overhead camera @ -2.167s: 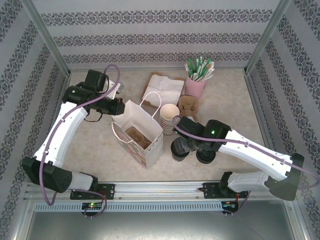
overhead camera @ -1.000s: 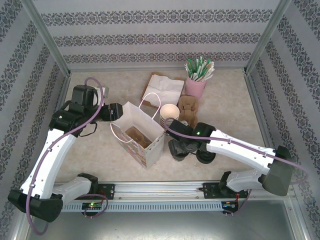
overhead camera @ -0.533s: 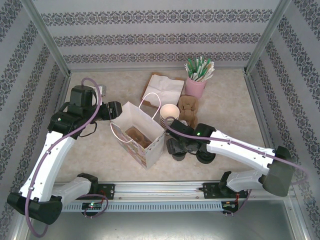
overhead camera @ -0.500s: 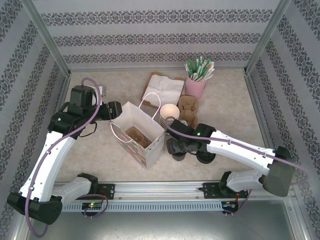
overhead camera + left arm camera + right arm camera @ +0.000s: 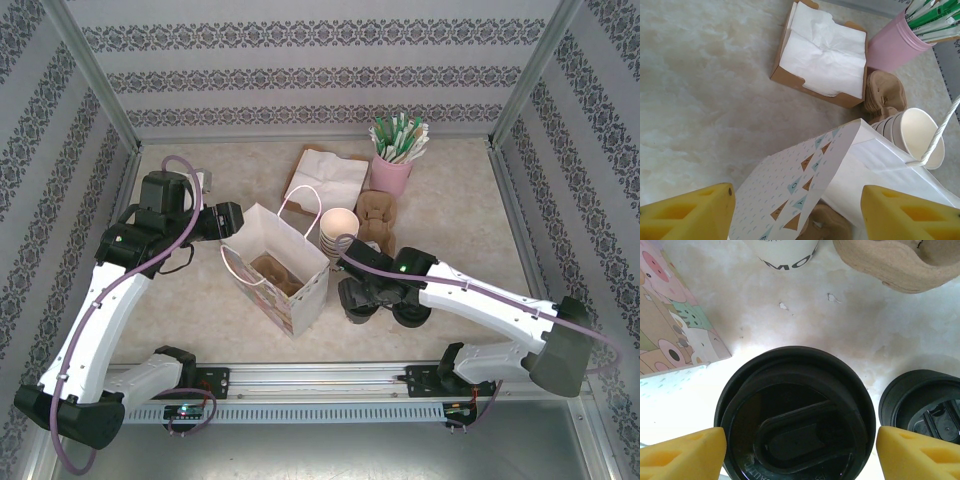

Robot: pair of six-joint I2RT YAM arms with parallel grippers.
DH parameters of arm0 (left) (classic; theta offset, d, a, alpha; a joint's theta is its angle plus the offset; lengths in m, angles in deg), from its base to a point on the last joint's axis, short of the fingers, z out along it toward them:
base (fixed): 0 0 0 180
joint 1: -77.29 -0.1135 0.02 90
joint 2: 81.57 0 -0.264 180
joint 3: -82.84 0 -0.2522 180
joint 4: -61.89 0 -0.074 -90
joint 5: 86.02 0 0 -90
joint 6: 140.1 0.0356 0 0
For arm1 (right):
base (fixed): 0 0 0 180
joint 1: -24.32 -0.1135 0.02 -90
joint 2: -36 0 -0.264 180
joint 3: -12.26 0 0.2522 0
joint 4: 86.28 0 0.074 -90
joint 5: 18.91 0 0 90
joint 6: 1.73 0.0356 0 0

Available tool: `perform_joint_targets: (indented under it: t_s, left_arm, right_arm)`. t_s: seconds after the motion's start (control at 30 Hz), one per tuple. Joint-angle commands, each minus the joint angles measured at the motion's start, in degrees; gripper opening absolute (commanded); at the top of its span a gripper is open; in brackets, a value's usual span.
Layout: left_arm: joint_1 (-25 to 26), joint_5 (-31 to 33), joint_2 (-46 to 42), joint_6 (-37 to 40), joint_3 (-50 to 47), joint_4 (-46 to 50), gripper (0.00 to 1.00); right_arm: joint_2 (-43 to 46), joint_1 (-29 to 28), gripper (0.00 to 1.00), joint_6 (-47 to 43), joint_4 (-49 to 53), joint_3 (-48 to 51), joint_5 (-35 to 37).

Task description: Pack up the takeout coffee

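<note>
While straddling lidded coffee cup [image 5: 795, 432] with open right hand [image 5: 800, 452], noted cup upright beneath hand, right of paper bag [image 5: 305, 300].

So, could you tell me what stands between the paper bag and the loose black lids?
The takeout coffee stands between the paper bag and the loose lids; the right wrist view shows it from above.

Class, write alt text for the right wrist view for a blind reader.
The open right gripper hangs over the takeout coffee, yellow fingers either side of it. Loose lids and a paper bag flank the cup.
</note>
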Motion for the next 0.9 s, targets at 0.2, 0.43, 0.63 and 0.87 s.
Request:
perform_joint_targets:
  t_s: [0.2,0.43,0.63,0.87]
  left_arm:
    - [0.6,1.0,-0.8,-0.8,-0.3,-1.8,0.68]
    - [0.5,1.2,-0.7,-0.7,-0.3,-1.9,0.68]
    - [0.6,1.3,-0.7,-0.7,-0.2,-1.8,0.68]
    - [0.5,1.2,-0.7,-0.9,-0.4,-1.8,0.67]
  right_arm:
    - [0.6,0.3,0.81,-0.3,1.5,-0.6,0.2]
    - [2.8,0.2,0.82,0.3,1.5,-0.7,0.9]
    - [3.6,0.2,0.84,0.2,1.0,-0.6,1.2]
    - [0.6,0.0,0.86,-0.1,0.1,-0.5,0.3]
